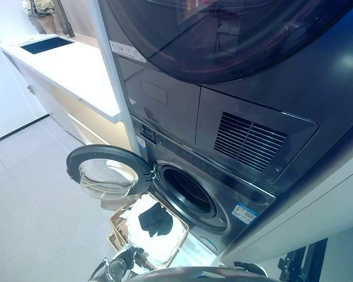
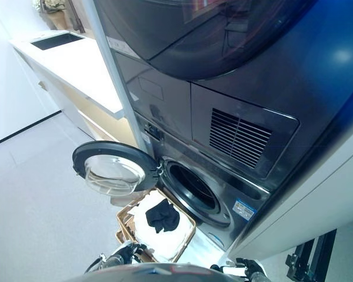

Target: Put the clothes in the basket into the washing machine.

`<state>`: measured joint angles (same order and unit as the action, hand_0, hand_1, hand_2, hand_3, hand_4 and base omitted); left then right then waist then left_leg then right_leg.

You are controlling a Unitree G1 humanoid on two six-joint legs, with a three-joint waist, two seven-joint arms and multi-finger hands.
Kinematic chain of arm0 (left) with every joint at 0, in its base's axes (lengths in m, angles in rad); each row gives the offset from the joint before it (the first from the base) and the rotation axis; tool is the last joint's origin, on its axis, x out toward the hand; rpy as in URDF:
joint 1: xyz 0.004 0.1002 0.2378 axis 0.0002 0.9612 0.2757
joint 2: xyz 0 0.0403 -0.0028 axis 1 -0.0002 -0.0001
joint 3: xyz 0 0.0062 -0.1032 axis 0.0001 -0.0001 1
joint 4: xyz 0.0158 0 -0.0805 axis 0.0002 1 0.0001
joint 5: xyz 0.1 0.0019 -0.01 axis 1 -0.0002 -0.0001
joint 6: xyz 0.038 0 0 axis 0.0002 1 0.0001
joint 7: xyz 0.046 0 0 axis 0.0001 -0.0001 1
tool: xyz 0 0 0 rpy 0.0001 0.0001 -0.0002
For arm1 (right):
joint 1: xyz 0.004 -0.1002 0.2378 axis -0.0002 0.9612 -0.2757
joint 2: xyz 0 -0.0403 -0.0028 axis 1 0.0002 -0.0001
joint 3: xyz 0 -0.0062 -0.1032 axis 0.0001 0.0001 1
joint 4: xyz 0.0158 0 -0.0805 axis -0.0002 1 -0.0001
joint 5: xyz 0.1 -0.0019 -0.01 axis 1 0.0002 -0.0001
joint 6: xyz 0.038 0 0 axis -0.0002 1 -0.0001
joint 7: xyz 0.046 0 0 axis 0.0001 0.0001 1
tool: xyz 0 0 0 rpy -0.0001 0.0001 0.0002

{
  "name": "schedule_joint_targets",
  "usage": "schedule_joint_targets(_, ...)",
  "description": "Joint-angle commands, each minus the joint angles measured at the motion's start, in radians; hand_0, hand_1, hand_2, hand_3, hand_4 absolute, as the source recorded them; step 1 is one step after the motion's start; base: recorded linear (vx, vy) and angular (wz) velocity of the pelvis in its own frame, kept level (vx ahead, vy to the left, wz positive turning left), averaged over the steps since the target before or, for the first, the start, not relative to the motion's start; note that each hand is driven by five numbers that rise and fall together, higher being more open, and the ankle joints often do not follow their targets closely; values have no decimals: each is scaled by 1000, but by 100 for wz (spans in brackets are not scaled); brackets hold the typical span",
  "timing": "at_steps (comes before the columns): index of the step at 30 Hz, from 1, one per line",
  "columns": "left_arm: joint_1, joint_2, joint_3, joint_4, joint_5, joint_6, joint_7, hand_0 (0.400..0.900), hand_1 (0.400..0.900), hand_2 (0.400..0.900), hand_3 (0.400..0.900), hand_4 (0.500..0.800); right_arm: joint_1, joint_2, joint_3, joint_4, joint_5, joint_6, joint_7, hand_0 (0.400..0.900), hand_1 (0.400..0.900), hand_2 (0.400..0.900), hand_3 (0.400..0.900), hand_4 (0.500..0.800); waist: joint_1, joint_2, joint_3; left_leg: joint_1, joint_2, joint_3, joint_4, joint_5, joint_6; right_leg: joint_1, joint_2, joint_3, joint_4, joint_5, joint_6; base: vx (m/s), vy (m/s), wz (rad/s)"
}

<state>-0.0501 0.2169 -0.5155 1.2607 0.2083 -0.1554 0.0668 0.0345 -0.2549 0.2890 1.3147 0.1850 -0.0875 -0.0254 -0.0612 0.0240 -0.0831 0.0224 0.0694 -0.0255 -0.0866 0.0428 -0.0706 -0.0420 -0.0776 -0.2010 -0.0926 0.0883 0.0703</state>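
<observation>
- Clothes point(image 1: 155, 220) are sitting in the wicker basket point(image 1: 119, 223) on the floor, right in front of the washing machine point(image 1: 223, 194): a dark garment lying on top of white laundry.
- Door point(image 1: 106, 171) of the washing machine is swung wide open to the left, and the drum opening point(image 1: 188, 191) looks dark and empty as far as I can see.
- My read: nothing loaded yet, so we're at the very first step, getting down to the basket for a grab.
- Left hand point(image 1: 122, 259) shows at the bottom edge, just near of the basket and a bit left of the dark garment. Can't tell if its fingers are curled or relaxed, too little of it shows. It doesn't seem to hold any cloth.
- Right hand point(image 2: 251, 269) barely peeks in at the bottom right, well apart from the basket; its fingers are spread wide open.
- Next move probably calls for reaching forward and down into the basket, pinching the dark garment on top, then swinging it up and right into the drum opening without snagging the open door or the basket rim.
- White worktop point(image 1: 76, 70) with a sink is far left, not involved.
</observation>
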Motion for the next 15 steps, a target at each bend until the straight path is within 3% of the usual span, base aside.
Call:
schedule_joint_targets(1,-94,39,15,14,33,-42,36,900,900,900,900,800,-66,7,33,38,0,-30,-20,900,900,900,900,800,-12,-57,-3,-49,-68,12,-1,-14,33,13,1,24,7,-3,41,0,0,0)
schedule_joint_targets(5,-97,37,12,19,42,-39,44,900,900,900,900,800,-66,8,34,41,-1,-29,-20,900,900,900,900,800,-14,-56,-6,-46,-67,15,-1,-16,32,14,2,27,6,-4,40,9,-1,-3)
schedule_joint_targets(10,-129,48,-90,-6,188,-46,71,900,900,900,900,800,-82,1,41,38,3,-35,-28,900,900,900,900,800,-21,-53,0,-47,-66,19,-1,-20,31,9,4,35,6,-5,42,8,-6,-6)
schedule_joint_targets(13,-152,67,-122,-18,217,-52,69,900,900,900,900,800,-95,-12,43,37,13,-38,-28,900,900,900,900,800,-23,-51,14,-56,-65,20,-1,-17,31,-4,4,39,7,-2,43,-6,5,-2)
schedule_joint_targets(15,-190,84,-164,-36,289,-46,113,900,900,900,900,800,-114,-22,37,38,30,-43,-39,900,900,900,900,800,-26,-50,33,-73,-64,22,-1,-14,31,-25,4,44,8,4,45,-50,12,-6)
